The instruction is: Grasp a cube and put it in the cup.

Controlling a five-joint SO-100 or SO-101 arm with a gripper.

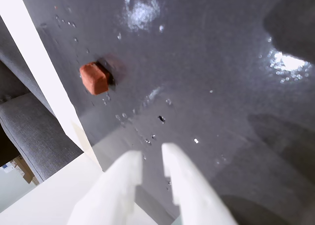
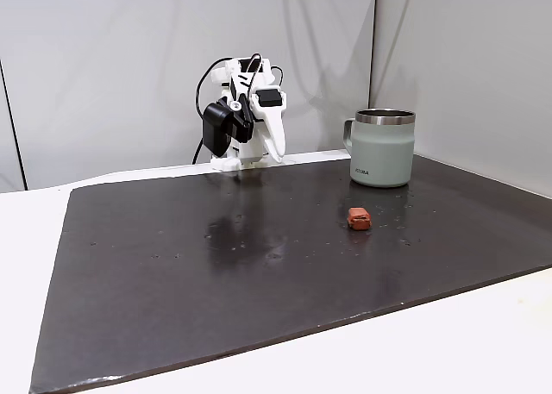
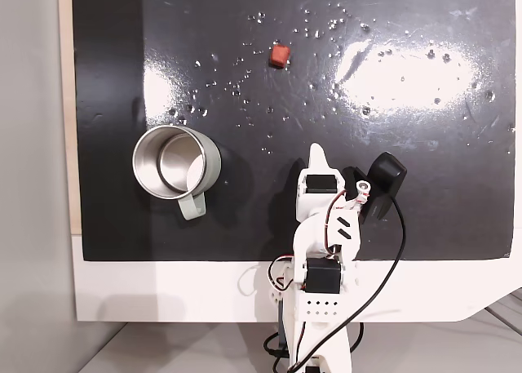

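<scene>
Dark and glossy, the mat (image 2: pixel 259 256) covers most of the white tabletop (image 2: pixel 34 239), speckled with small droplets. One white arm (image 3: pixel 322 250) sits folded at the mat's edge, its pincer (image 3: pixel 316 150) tucked low and pointing out over the mat. In the wrist view the pincer (image 1: pixel 151 158) shows its two white fingers (image 1: pixel 129 168) slightly apart, with nothing between them. One cup (image 2: pixel 381 147) stands upright on the mat, empty in a fixed view (image 3: pixel 174 166), near the arm. One cube (image 2: pixel 358 218) lies on the mat in front of the cup, apart from it; it also shows from above (image 3: pixel 279 56) and in the wrist view (image 1: pixel 94 78), well apart from the pincer.
</scene>
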